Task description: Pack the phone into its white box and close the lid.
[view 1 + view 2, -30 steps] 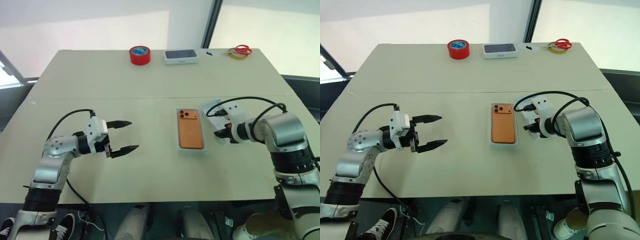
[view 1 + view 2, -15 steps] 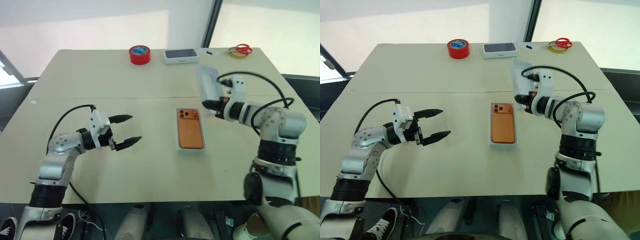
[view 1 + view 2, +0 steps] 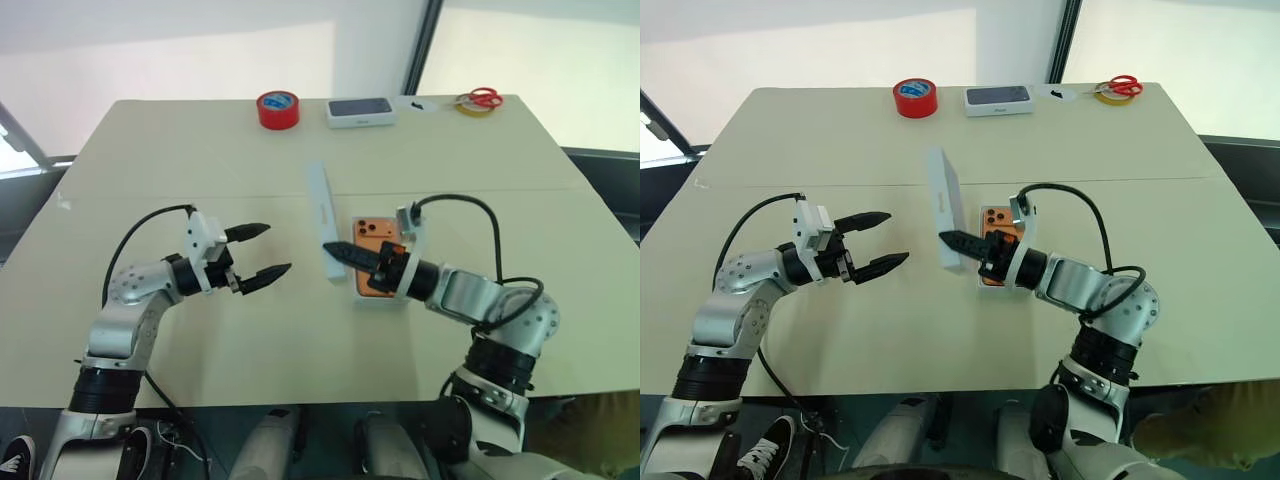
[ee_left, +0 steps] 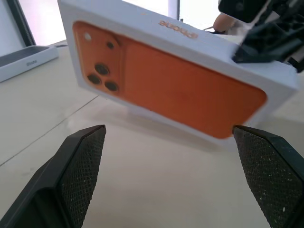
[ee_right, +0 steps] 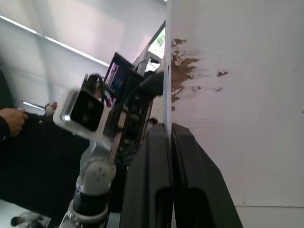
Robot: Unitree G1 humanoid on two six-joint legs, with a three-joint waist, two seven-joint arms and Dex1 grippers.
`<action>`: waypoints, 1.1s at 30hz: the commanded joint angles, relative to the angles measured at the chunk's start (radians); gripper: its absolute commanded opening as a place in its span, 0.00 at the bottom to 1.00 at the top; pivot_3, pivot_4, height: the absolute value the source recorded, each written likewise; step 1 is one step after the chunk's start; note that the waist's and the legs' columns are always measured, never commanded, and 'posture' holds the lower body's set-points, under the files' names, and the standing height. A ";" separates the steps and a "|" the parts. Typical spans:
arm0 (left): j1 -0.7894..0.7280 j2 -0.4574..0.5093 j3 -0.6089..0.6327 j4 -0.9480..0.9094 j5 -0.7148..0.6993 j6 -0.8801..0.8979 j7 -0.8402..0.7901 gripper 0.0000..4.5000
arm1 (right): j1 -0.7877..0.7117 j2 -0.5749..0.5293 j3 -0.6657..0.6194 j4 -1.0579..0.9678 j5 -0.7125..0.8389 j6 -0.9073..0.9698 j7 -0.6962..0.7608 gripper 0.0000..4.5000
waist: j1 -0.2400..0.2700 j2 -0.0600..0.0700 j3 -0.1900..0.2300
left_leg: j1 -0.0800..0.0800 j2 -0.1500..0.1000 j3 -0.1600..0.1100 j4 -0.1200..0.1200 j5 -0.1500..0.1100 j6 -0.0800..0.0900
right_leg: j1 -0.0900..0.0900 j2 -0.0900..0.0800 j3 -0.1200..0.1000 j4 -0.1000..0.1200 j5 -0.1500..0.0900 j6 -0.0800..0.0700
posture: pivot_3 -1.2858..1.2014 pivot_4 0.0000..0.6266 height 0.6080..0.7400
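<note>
Right claw [image 3: 962, 243] clamped shut on one wall of the lid [image 3: 944, 208], held on edge above the middle of the worktop [image 3: 820, 140], printed orange top turned toward the left claw [image 3: 880, 240], which hung wide apart and empty left of centre. Phone [image 3: 374, 252] lay camera side up in the white box [image 3: 384, 299], just behind the right claw, right of centre. Along the far edge: red tape roll [image 3: 916, 98], dark-topped white box [image 3: 998, 99], scissors [image 3: 1120, 87].

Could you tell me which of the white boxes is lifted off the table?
The white lid printed with an orange phone, pinched on edge by the right gripper; the dark-topped white box lies flat.
</note>
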 commanded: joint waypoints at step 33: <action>-0.045 -0.250 -0.179 0.102 0.123 -0.089 0.125 0.00 | 0.091 -0.381 0.471 0.188 0.479 -0.542 -0.280 0.20 | 0.013 0.000 -0.002 | 0.000 0.001 0.000 0.002 0.001 0.003 | 0.003 0.000 0.000 -0.003 0.000 0.000 | 0.52 0.24 0.97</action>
